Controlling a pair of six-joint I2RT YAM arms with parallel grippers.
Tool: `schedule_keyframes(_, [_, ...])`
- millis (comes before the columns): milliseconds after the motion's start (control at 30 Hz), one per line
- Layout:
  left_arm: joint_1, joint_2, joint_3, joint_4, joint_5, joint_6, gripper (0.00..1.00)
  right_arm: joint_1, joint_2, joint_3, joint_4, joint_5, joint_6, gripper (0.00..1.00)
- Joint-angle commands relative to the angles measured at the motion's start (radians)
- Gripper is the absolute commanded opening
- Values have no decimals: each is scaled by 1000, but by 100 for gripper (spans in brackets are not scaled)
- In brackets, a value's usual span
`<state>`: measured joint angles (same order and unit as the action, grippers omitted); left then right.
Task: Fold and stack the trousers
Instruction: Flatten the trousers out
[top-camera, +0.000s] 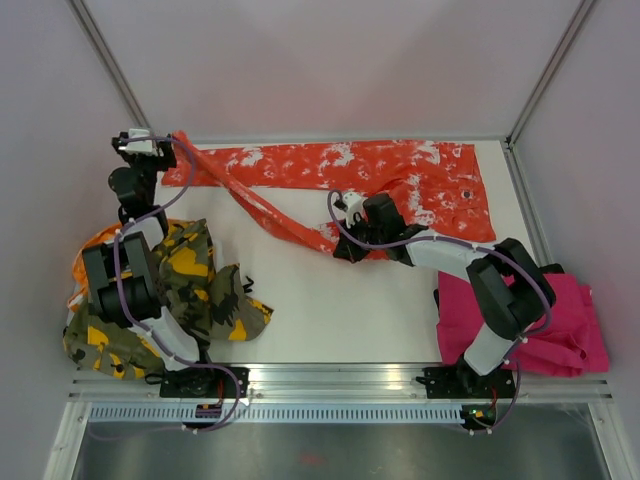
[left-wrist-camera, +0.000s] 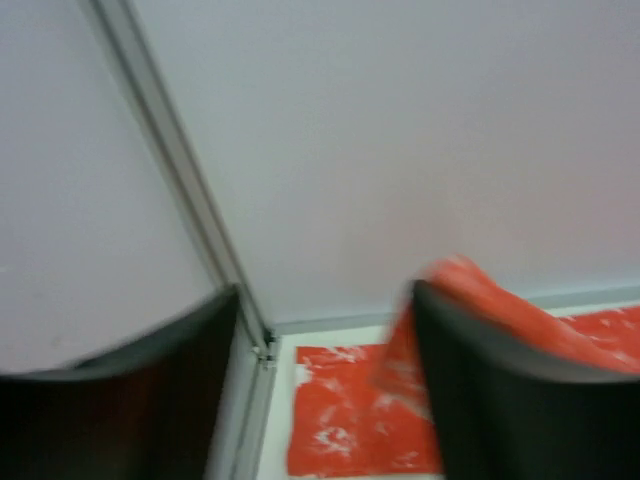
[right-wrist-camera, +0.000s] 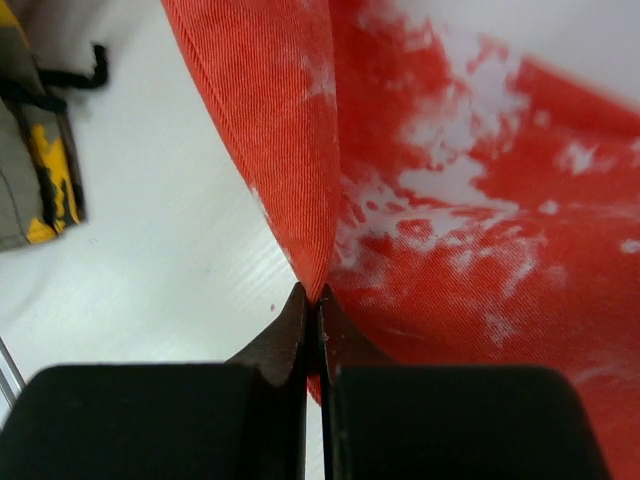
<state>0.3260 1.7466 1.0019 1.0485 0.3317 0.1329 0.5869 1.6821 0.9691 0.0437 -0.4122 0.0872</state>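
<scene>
Trousers, the orange-red pair (top-camera: 400, 165), lay spread along the counter (top-camera: 330, 320) at 12 o'clock, waist toward 2 o'clock, one leg flat against the far edge. The other leg ran as a twisted band from the 10 o'clock corner down toward the middle of the counter.

The right hand (right-wrist-camera: 320, 300) was clamped together on a narrow fold of that band at its nearer end. Only a thin edge of cloth sat between the fingertips. The left hand (left-wrist-camera: 325, 300) was at the 10 o'clock corner, beside the frame post, with its fingers apart. Orange cloth showed against one finger, blurred, and I could not tell whether it hung free of it.

The camouflage pair (top-camera: 195, 285) sat heaped at 8 o'clock and the pink pair (top-camera: 570, 320) at 4 o'clock, both apart from the work.

Risks, as judged:
- The leg end could catch on the parted finger and be dragged when that arm moved, spoiling the lay.
- With that end loose, the twist could set into the fold as a crooked crease.
- The right hand's pinch was shallow, so a firm pull could slip it off.
- A hard tug could also skew the flat leg.
</scene>
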Motion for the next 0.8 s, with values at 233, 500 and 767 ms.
schedule_keyframes(233, [151,-229,173,-431,119,-228,100,2,97,22,-119,13,9,0])
schedule_keyframes(500, [-109,-212,503,-1250,-162,-260,98,64,113,19,-100,46,28,14])
schedule_keyframes(767, [-369,26,531,-1450,-460,-576,98,50,21,62,-130,70,49,63])
